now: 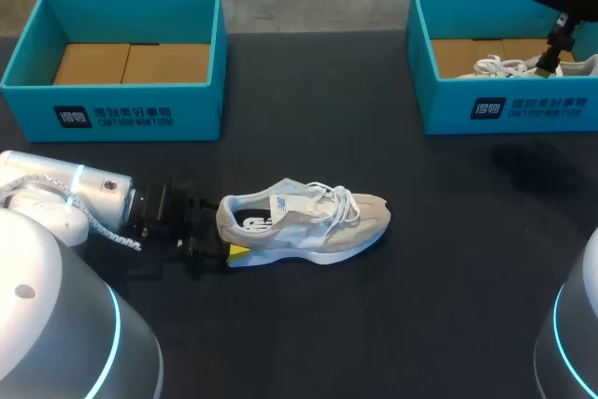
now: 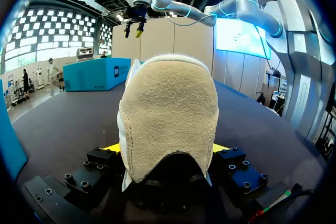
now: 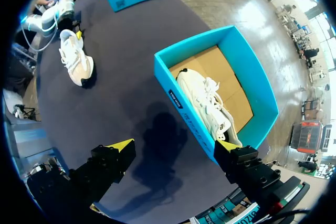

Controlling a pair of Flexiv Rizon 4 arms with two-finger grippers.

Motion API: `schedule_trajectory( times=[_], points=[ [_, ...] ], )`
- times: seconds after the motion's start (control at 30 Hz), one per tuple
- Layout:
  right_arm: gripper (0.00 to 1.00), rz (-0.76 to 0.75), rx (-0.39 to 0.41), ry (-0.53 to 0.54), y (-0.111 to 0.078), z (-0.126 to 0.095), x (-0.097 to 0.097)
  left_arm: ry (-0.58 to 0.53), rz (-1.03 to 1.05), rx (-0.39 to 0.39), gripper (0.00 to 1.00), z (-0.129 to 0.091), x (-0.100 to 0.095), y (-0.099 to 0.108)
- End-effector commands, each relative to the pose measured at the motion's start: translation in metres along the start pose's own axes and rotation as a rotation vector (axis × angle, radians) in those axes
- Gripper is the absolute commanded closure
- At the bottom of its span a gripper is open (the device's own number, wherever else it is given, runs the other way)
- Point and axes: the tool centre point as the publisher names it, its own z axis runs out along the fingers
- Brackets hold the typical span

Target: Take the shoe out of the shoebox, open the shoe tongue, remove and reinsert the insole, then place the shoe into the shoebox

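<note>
A white and beige sneaker (image 1: 308,221) lies on its sole on the dark table, toe pointing right. My left gripper (image 1: 224,231) is shut on its heel, with a yellow tip on each side. In the left wrist view the suede heel (image 2: 168,119) fills the space between the fingers of the left gripper (image 2: 167,148). My right gripper (image 1: 551,53) hangs open above the right teal shoebox (image 1: 505,105), which holds a second white shoe (image 1: 509,67). In the right wrist view the open right gripper (image 3: 173,148) hangs over the table beside that box (image 3: 178,98), and the sneaker (image 3: 76,59) lies far off.
An empty teal shoebox (image 1: 131,105) with a cardboard floor stands at the back left. Bare dark table (image 1: 374,324) surrounds the sneaker, in front of it and between the boxes.
</note>
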Motion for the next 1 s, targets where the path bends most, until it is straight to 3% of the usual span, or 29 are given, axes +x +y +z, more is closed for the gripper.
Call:
schedule_trajectory(
  times=[0.03, 0.2, 0.37, 0.8, 1.0],
  points=[
    [0.0, 0.0, 0.0, 0.001, 0.0, 0.0, -0.001, 0.002, 0.0, -0.001, 1.0, 0.001, -0.002, 0.006],
    [0.0, 0.0, 0.0, 0.001, 0.0, 0.0, -0.001, 0.002, 0.0, -0.001, 1.0, 0.001, -0.002, 0.006],
    [0.0, 0.083, 0.006, 0.014, 0.016, -0.004, 0.014, 0.002, 0.0, -0.001, 1.0, 0.001, -0.002, 0.006],
    [0.0, 0.3, 0.001, 0.042, 0.049, -0.013, 0.075, 0.002, 0.0, -0.001, 1.0, 0.001, -0.002, 0.006],
    [0.0, 0.423, 0.061, 0.075, 0.06, -0.012, 0.113, 0.002, 0.0, -0.001, 1.0, 0.001, -0.002, 0.006]
  ],
)
